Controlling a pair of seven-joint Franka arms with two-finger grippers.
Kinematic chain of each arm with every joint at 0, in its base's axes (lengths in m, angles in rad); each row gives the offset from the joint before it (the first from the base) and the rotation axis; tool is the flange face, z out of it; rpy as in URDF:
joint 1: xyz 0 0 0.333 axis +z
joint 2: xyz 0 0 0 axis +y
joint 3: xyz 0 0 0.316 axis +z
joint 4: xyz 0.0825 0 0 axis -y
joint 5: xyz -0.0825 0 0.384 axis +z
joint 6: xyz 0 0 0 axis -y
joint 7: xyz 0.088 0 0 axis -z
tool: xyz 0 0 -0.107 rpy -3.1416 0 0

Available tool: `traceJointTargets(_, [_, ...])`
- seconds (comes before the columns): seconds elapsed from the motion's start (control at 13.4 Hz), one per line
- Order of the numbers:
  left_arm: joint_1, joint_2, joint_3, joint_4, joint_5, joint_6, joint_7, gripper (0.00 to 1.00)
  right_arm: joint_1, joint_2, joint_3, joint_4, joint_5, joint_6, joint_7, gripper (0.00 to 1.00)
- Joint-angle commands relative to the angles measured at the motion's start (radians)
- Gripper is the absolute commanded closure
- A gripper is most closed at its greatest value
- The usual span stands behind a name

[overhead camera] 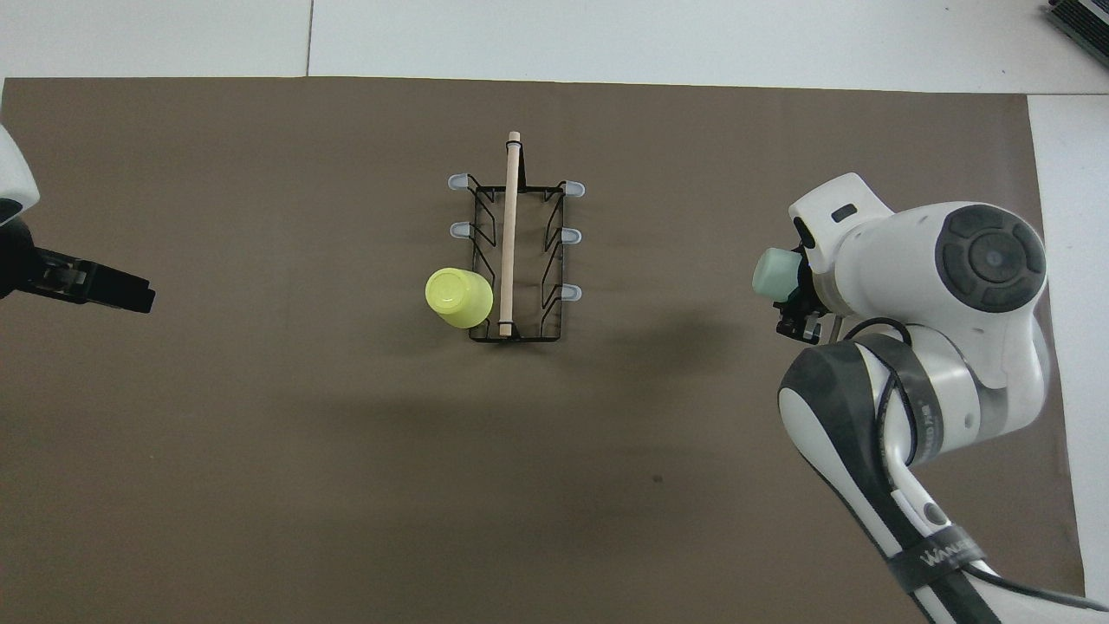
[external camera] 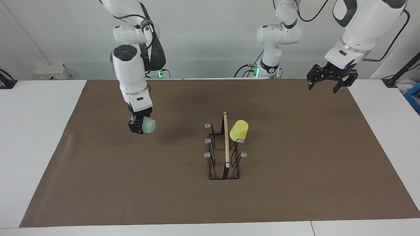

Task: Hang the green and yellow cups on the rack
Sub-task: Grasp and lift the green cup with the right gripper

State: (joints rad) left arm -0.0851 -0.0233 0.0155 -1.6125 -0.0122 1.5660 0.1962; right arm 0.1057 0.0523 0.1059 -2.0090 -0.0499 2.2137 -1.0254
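Gripping the mint green cup [external camera: 149, 125] sideways, the right gripper [external camera: 137, 126] is lining its mouth toward the rack [external camera: 225, 149] prongs while the left gripper [external camera: 328, 79] is waiting open.

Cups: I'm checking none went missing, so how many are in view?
2. The yellow cup hangs on a prong of the rack, on the side toward the left arm's end. The green cup is held by the right gripper over the brown mat.

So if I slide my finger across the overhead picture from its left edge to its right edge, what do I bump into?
left gripper → yellow cup → rack → green cup → right gripper, which holds the green cup.
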Motion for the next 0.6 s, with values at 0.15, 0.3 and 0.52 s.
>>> traceJointTargets(0.15, [0.001,-0.009,0.000,-0.001,-0.009,-0.015,-0.009,0.00,0.019,-0.042,0.002,0.006,0.267,-0.006,-0.065,0.41])
traceJointTargets(0.3, [0.001,-0.009,0.000,-0.001,-0.009,-0.015,-0.009,0.00,0.019,-0.045,0.002,0.009,0.361,-0.009,-0.103,0.41])
traceJointTargets(0.52, [0.001,-0.010,0.000,-0.001,-0.009,-0.015,-0.009,0.00,0.023,-0.045,0.002,0.010,0.474,-0.002,-0.117,0.41])
